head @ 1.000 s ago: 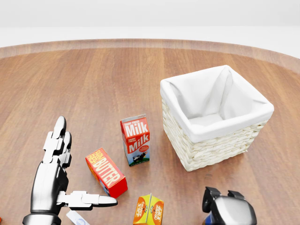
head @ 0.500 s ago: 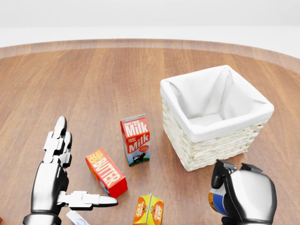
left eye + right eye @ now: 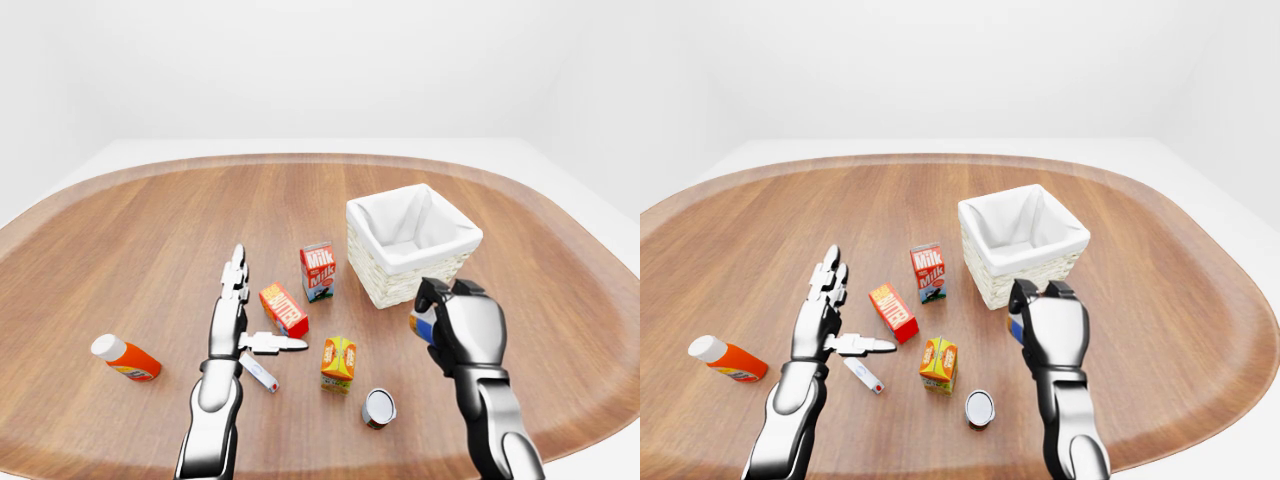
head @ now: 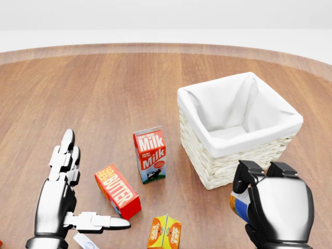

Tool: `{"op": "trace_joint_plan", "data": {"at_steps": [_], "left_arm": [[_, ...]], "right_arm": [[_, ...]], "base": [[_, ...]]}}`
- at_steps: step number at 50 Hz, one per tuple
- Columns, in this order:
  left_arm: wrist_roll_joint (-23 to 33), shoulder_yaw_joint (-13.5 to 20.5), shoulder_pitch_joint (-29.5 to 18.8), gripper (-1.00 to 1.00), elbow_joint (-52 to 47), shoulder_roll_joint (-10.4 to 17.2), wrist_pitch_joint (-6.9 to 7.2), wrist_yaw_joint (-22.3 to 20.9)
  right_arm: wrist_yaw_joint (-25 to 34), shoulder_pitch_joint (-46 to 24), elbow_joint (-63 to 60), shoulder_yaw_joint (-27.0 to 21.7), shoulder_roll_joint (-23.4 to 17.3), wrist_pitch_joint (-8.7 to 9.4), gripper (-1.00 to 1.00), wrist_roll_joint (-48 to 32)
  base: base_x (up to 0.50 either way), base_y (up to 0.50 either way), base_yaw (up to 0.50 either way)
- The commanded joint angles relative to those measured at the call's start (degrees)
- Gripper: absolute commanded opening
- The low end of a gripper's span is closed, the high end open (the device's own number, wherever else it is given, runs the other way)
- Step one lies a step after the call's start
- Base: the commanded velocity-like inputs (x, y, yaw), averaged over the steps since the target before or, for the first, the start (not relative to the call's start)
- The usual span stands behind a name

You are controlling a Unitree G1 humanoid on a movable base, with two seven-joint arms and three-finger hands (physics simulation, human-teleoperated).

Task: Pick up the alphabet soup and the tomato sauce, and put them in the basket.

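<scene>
**Can in right hand beside the basket**

A blue-and-white can, label unreadable, sits clamped in the right hand, its fingers curled round it, lifted off the wooden surface. It is just below and beside the white-lined wicker basket in the head view. Another can lies on the surface. The left hand is spread wide, empty, beside a butter box.

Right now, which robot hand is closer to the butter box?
Left. The left robot hand sits just left of the butter box; the right robot hand is far right, below the basket.
</scene>
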Motion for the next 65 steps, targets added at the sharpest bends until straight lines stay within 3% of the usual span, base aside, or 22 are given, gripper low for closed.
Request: {"op": "trace_joint_plan", "data": {"at_steps": [1, 37, 49, 65], "left_arm": [[-0.1, 0.0, -0.1, 1.0, -0.2, 0.0, 0.0, -0.2], [-0.2, 0.1, -0.3, 1.0, 0.4, 0.0, 0.0, -0.2], [-0.4, 0.2, -0.7, 1.0, 0.5, 0.0, 0.0, -0.1], [-0.2, 0.1, -0.5, 1.0, 0.8, 0.1, 0.0, -0.2]], "right_arm": [[0.9, -0.7, -7.7, -0.9, 0.9, -0.58, -1.0, 0.5], [15.3, -11.8, -19.3, -3.5, 0.6, 2.7, -1.0, -0.3], [20.1, -19.7, -17.3, -3.2, -0.8, 5.58, -1.0, -1.8], [22.7, -27.5, -11.5, -3.7, -3.2, 6.72, -1.0, -1.5]], "base": [[0.0, 0.0, 0.0], [0.0, 0.0, 0.0], [0.0, 0.0, 0.0], [0.0, 0.0, 0.0]]}}
